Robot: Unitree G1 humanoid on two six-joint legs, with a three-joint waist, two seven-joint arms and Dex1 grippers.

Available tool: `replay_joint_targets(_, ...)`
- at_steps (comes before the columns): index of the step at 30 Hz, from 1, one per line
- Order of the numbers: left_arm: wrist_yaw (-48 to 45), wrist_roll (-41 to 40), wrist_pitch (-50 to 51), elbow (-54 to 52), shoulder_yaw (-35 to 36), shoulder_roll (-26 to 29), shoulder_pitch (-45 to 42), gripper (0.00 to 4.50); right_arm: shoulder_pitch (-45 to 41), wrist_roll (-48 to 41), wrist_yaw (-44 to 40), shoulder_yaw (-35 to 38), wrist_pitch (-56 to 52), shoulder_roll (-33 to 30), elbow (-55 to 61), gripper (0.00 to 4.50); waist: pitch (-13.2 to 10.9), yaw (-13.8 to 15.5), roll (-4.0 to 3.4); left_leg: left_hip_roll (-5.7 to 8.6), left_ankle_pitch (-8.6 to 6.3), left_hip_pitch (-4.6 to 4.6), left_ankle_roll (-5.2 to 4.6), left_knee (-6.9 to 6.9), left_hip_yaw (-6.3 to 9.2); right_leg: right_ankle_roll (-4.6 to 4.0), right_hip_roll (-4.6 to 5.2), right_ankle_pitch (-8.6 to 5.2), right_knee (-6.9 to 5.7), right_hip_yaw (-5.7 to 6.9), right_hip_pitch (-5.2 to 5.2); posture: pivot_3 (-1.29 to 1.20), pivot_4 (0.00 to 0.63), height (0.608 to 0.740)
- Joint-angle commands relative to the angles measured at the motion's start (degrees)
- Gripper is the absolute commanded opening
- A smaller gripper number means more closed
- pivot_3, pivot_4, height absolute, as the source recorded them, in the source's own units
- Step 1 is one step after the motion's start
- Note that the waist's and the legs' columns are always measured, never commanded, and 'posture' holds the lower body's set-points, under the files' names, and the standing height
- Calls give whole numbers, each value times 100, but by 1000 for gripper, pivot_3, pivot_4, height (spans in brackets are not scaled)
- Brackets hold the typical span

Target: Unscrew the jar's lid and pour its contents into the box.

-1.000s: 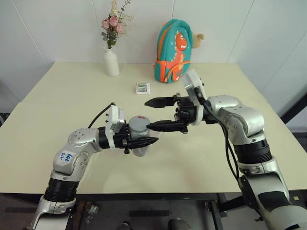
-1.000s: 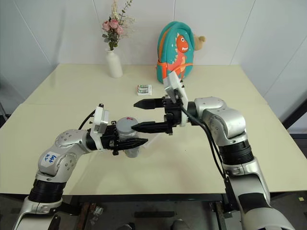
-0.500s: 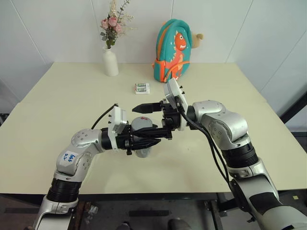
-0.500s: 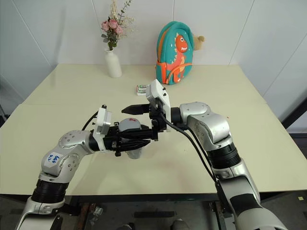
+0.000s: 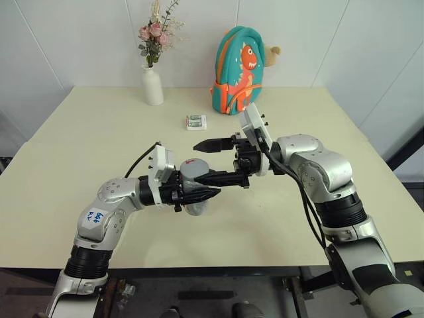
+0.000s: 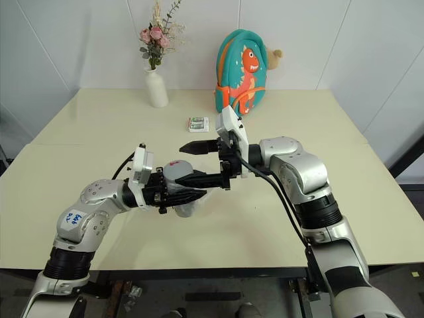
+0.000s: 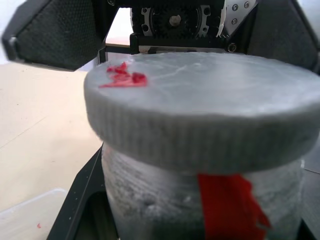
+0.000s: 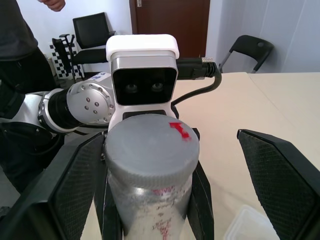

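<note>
1. Two grippers are met above the near middle of the pale cream table point(image 5: 93, 132), the left gripper point(image 5: 199, 193) pointed right and the right gripper point(image 5: 215, 160) pointed left.
2. The small silver-grey cylindrical jar point(image 5: 193, 182) with red side markings is clamped upright between the clenched fingers of the left gripper and is held off the table.
3. The round grey-silver lid point(image 8: 151, 145) with a small red mark is seated on the jar's top.
4. The right gripper's black fingers point(image 8: 279, 175) are spread wide, one on either side of the lid and apart from it.
5. A corner of the clear plastic box point(image 8: 247, 225) is seen on the table beneath the jar.
6. A white flower vase point(image 5: 153, 85), a teal dinosaur backpack point(image 5: 242, 69) and a small white-and-green packet point(image 5: 197, 122) are stood at the far side.
</note>
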State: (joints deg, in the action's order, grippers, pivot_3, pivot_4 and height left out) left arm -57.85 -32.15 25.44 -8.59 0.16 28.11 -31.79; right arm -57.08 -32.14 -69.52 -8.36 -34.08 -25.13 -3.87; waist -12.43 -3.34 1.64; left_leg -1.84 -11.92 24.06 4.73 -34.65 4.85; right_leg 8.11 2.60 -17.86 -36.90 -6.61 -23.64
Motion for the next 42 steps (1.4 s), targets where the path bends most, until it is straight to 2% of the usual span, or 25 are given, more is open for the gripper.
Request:
replay_joint_targets(1,-118,-97,-100,-245,-1,22,-34,2259,-27,-14,-20,246,80,-137,10,4452,0,2,0,0,0,0,0,-1,0,0,1,0,1,0,1,0,150,740)
replay_joint_targets(14,-118,-96,-49,-298,46,71,-11,2259,8,-487,-207,554,-351,-205,81,4452,0,5,0,0,0,1,0,1,0,0,0,0,2,0,0,0,150,740)
replay_joint_targets(20,-110,-101,-45,-290,45,60,-18,2259,-111,-589,-97,521,-502,-20,231,4452,0,-4,0,0,0,0,0,1,0,0,0,0,1,0,0,0,150,740)
replay_joint_targets(29,-68,-97,-77,-281,40,-1,-6,2259,-96,-262,420,21,-531,451,540,4452,0,6,0,0,0,1,0,0,0,0,1,0,1,0,0,0,150,740)
replay_joint_targets(42,-60,-93,-100,-241,47,-6,-39,2259,-122,453,197,-355,7,225,305,4452,0,-3,0,0,0,0,0,0,0,0,-1,0,0,0,-1,0,150,740)
